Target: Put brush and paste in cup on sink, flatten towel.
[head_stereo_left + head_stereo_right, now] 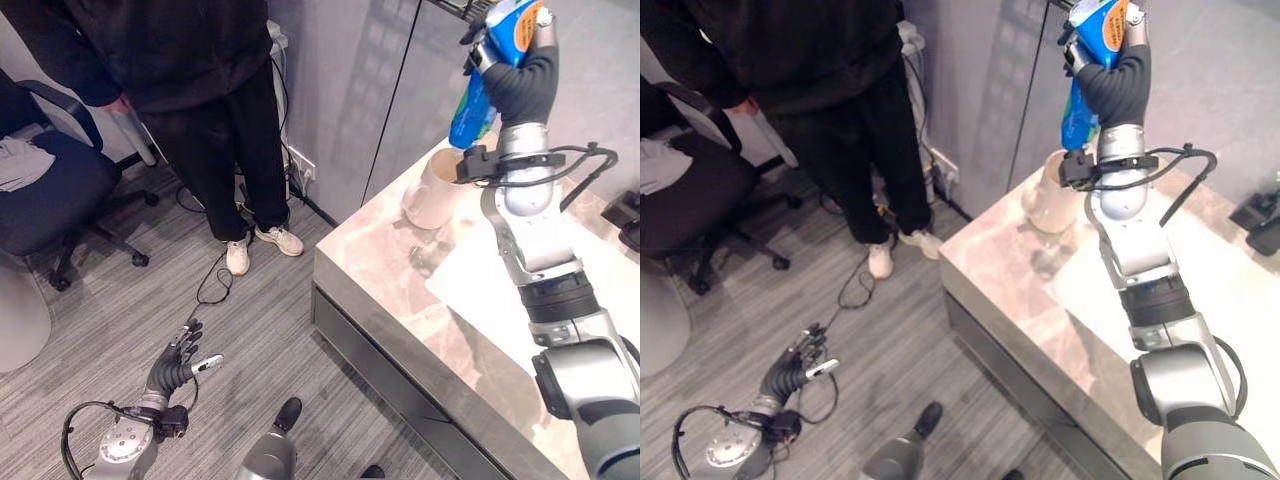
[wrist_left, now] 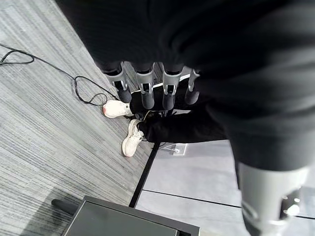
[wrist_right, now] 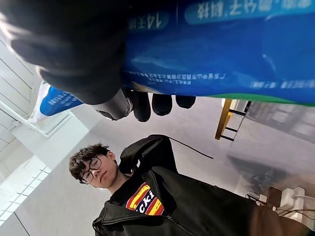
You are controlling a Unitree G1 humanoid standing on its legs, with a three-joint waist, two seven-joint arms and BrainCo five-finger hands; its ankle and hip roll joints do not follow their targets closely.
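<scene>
While the right hand (image 1: 515, 60) is raised high above the counter (image 1: 400, 310), its fingers are curled round a blue paste tube (image 1: 490, 70), which hangs nose down over the cream cup (image 1: 432, 190) standing near the counter's far corner. In the right wrist view the tube (image 3: 221, 44) runs across the palm with dark fingertips (image 3: 142, 105) wrapped under it, so the grasp looks firm. From this I judge the paste step is about half done: the tube is lifted and roughly lined up with the cup, but it is well clear of the rim and not yet inside. Whether the cup already holds a brush I cannot tell, since its inside is hidden behind the arm. A pale patch on the counter beside the arm may be the towel, though I cannot be sure, so the flattening seems still to do. Low by the floor (image 1: 250, 330) hangs the left hand (image 1: 178, 365), fingers straight and relaxed, holding nothing; its wrist view shows the same loose fingers (image 2: 147, 93). A person (image 1: 200, 80) in dark clothes stands beyond the counter's corner, near an office chair (image 1: 50, 190).
</scene>
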